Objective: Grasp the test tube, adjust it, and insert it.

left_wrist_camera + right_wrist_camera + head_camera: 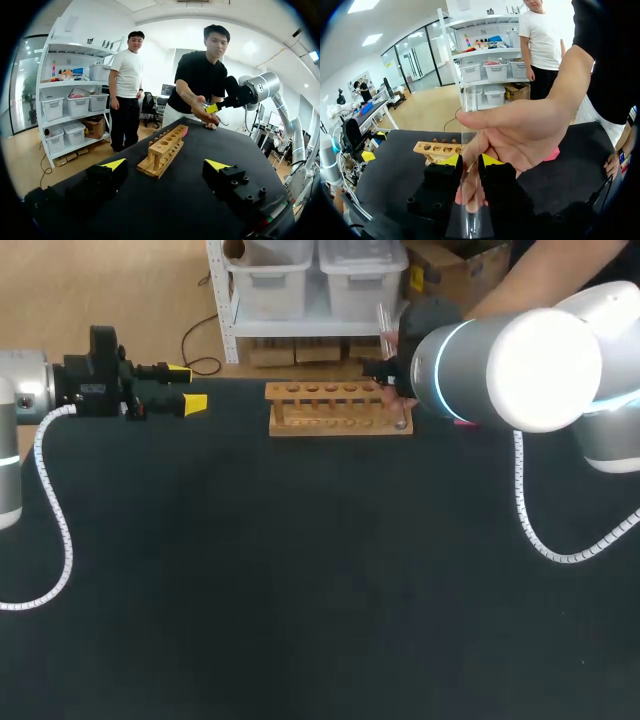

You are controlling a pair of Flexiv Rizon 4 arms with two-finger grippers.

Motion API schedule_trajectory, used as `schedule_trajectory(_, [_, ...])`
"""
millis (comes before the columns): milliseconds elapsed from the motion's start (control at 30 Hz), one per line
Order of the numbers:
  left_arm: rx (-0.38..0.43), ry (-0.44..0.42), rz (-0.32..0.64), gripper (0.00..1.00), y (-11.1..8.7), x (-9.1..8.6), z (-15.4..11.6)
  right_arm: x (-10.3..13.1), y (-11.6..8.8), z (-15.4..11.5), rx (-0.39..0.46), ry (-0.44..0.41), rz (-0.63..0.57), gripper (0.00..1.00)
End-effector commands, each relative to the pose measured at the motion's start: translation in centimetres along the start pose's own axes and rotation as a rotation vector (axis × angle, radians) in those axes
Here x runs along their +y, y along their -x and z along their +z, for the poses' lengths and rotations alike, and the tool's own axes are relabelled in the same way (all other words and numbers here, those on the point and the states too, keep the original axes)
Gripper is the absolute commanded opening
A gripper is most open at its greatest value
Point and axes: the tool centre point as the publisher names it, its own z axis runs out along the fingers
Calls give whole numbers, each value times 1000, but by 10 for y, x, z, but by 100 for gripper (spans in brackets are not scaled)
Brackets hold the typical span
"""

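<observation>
Two arms reached in over a black table (300,590), one from each side. At the left, the left gripper (187,387) hung near the table's far edge, released, its yellow-tipped fingers spread wide with nothing between them. It pointed toward the wooden rack (338,408) but stood apart from it. The rack stood at the middle of the far edge, long side toward the camera, with a single row of round holes along its top. At the right, the large joint of the right arm (520,365) hid most of its own wrist in the head view. In the right wrist view, the right gripper (470,161) was clenched on the test tube (470,215). The clear glass tube stood roughly upright in the narrow gap between the two fingers, which pressed it from either side, and it rose well above the yellow tips. A person's hand (520,132) also gripped the tube, thumb across it above the tips and fingers curled beside it. The tube was thus held above the table near the rack's right end. A small pink item (551,154) lay on the table behind that hand.
</observation>
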Motion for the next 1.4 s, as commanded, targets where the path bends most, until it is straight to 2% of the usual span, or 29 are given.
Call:
schedule_trajectory(33, [-5,2,3,100,-1,-1,0,-1,-1,0,-8,5,2,0])
schedule_trajectory(767, [-5,2,3,100,-1,-1,0,-1,-1,0,-8,5,2,0])
schedule_trajectory(1067, [-5,2,3,100,-1,-1,0,1,-18,24,-30,-23,-11,0])
schedule_trajectory(1400, [-5,2,3,100,-1,-1,0,1,-39,40,21,-37,16,0])
